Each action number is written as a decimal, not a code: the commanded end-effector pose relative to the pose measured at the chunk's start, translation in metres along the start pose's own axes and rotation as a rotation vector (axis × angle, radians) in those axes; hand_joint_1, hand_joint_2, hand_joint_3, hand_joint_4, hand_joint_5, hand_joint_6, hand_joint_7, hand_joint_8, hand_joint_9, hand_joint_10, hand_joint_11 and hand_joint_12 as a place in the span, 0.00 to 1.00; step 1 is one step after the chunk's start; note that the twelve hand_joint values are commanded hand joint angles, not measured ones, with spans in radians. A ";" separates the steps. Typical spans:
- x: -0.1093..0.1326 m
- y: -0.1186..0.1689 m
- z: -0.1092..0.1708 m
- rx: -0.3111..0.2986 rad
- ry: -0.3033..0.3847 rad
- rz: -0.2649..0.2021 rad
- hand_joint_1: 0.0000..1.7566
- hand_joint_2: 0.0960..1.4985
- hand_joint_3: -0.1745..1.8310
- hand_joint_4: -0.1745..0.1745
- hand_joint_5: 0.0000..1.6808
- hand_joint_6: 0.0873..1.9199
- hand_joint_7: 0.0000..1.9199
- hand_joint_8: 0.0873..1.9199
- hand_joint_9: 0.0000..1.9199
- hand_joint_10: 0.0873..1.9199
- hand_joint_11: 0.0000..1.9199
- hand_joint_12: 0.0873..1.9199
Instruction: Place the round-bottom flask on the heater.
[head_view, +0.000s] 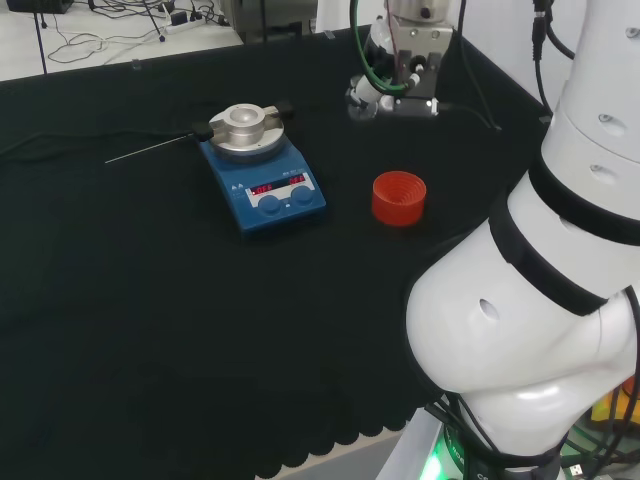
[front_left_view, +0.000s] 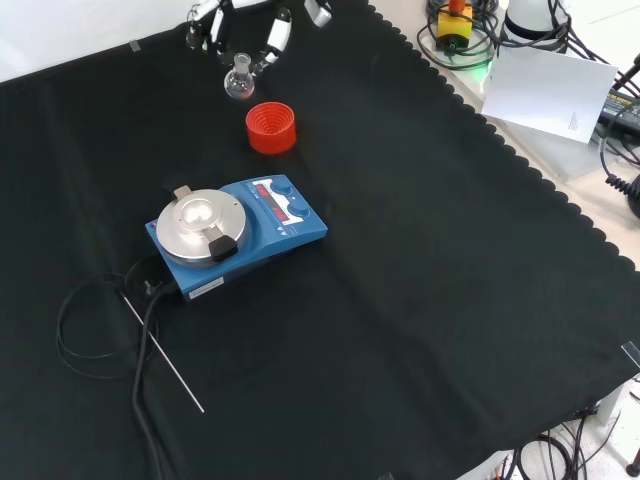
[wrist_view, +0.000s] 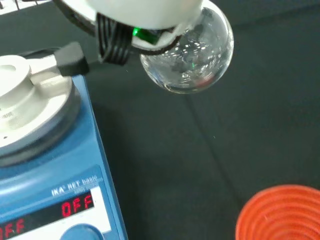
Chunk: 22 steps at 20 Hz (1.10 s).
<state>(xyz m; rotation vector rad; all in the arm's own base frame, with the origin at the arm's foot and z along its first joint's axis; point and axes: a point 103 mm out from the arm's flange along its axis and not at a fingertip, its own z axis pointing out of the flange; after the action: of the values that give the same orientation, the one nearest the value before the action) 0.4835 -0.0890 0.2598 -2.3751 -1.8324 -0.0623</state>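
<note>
A clear round-bottom flask (front_left_view: 239, 85) hangs neck up under the hand (front_left_view: 278, 32), whose fingers curl round its neck. In the front view it is just beyond the empty red ribbed stand (front_left_view: 270, 127). The wrist view has the flask's bulb (wrist_view: 192, 52) close under the palm, with the stand's rim (wrist_view: 280, 215) and the heater's metal plate (wrist_view: 25, 100) below. The blue heater (front_left_view: 235, 235) stands nearer in the front view, its round silver plate bare. In the head view the hand (head_view: 405, 65) is right of and beyond the heater (head_view: 262, 170), behind the stand (head_view: 399, 197).
A thin metal rod (front_left_view: 165, 355) and a looped black cable (front_left_view: 80, 320) lie on the cloth beside the heater. The arm's white links (head_view: 560, 250) stand large at the head view's right. The cloth's scalloped edge (front_left_view: 560, 200) runs along the front view's right.
</note>
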 end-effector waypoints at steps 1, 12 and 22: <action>0.057 0.034 -0.004 0.042 0.000 -0.085 0.65 0.40 0.49 0.39 0.68 0.48 0.18 0.33 0.33 0.28 0.23 0.67; 0.122 0.084 0.005 0.098 -0.021 -0.180 0.65 0.39 0.49 0.38 0.68 0.48 0.18 0.33 0.33 0.28 0.23 0.67; 0.153 0.118 0.023 0.126 -0.010 -0.218 0.65 0.39 0.49 0.38 0.68 0.48 0.18 0.33 0.33 0.28 0.23 0.67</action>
<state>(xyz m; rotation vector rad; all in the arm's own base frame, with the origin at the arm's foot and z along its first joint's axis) 0.6209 0.0042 0.2559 -2.1613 -2.0131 0.0135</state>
